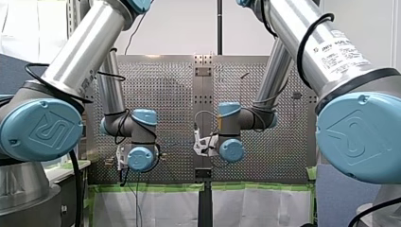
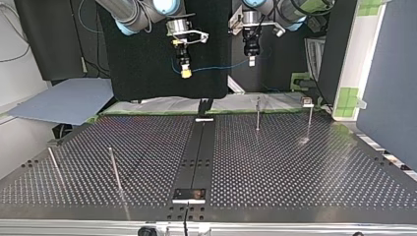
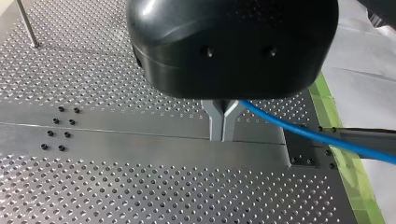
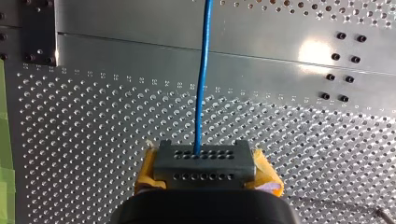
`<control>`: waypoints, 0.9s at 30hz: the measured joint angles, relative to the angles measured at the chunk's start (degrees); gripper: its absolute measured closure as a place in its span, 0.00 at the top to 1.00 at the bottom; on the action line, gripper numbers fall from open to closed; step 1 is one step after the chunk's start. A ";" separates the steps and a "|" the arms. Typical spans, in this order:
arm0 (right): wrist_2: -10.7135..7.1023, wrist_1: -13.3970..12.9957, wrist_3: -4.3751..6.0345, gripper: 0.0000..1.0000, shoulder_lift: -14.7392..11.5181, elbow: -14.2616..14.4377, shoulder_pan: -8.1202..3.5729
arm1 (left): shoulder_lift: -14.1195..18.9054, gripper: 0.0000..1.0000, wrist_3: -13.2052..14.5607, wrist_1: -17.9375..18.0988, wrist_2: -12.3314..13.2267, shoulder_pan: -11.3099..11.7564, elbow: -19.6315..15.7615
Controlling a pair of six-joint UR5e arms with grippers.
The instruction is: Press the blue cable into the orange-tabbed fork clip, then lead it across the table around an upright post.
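My left gripper (image 3: 223, 136) pinches the blue cable (image 3: 299, 135) between closed metal fingers. My right gripper (image 4: 205, 167) clamps it at a dark perforated block (image 4: 205, 156) between yellow pads. In the top view's upper middle the cable spans both grippers, above the table (image 2: 295, 162).

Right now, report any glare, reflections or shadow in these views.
Right wrist view: a bright glare patch on the perforated metal table, beside the thin blue cable, not on it. Top view: the table's sheen mirrors the slim upright metal posts; a black backdrop sits behind the cable. Left wrist view: no strong glare.
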 joint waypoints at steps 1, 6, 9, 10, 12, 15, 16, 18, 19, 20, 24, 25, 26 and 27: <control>0.00 0.00 0.00 0.00 0.00 0.00 0.00 | 0.00 0.00 0.00 0.00 0.00 0.00 0.00; -0.01 0.00 0.00 0.00 0.00 0.01 0.00 | 0.00 0.00 0.00 0.00 0.00 0.00 0.00; 0.00 0.00 0.00 0.00 0.00 0.01 0.00 | 0.00 0.00 0.00 0.00 0.00 0.00 0.00; 0.00 0.00 0.00 0.00 0.00 0.00 0.00 | 0.00 0.00 0.00 0.00 0.00 0.00 0.00; 0.00 0.00 0.00 0.00 0.00 0.00 0.00 | 0.00 0.00 0.00 0.00 0.00 0.00 0.00; 0.03 0.03 -0.04 0.00 0.03 -0.04 -0.03 | 0.00 0.00 0.00 0.00 0.00 0.00 0.00; 0.18 0.17 -0.18 0.00 0.05 -0.19 -0.16 | 0.00 0.00 0.00 0.00 0.00 0.00 0.00; 0.59 0.60 -0.60 0.00 -0.14 -0.60 -0.58 | -0.01 0.00 -0.07 0.08 0.07 0.08 0.00; 1.02 1.03 -1.03 0.00 -0.49 -1.03 -1.02 | 0.09 0.00 -0.31 0.33 0.23 0.33 0.04; 1.38 1.39 -1.39 0.00 -0.79 -1.38 -1.38 | 0.25 0.00 -0.59 0.60 0.34 0.59 0.07; 2.20 3.02 -2.19 0.00 -2.33 -3.02 -3.01 | 1.53 0.00 -2.08 2.10 0.44 1.85 0.15; 1.97 3.57 -1.97 0.00 -2.88 -3.56 -3.56 | 2.04 0.00 -2.62 2.62 0.49 2.08 0.15; 1.67 4.00 -1.68 0.00 -3.33 -4.01 -3.97 | 2.46 0.00 -3.04 2.96 0.54 2.24 0.15; 1.32 4.48 -1.33 0.00 -3.78 -4.47 -4.31 | 2.92 0.00 -3.51 3.17 0.64 2.43 0.16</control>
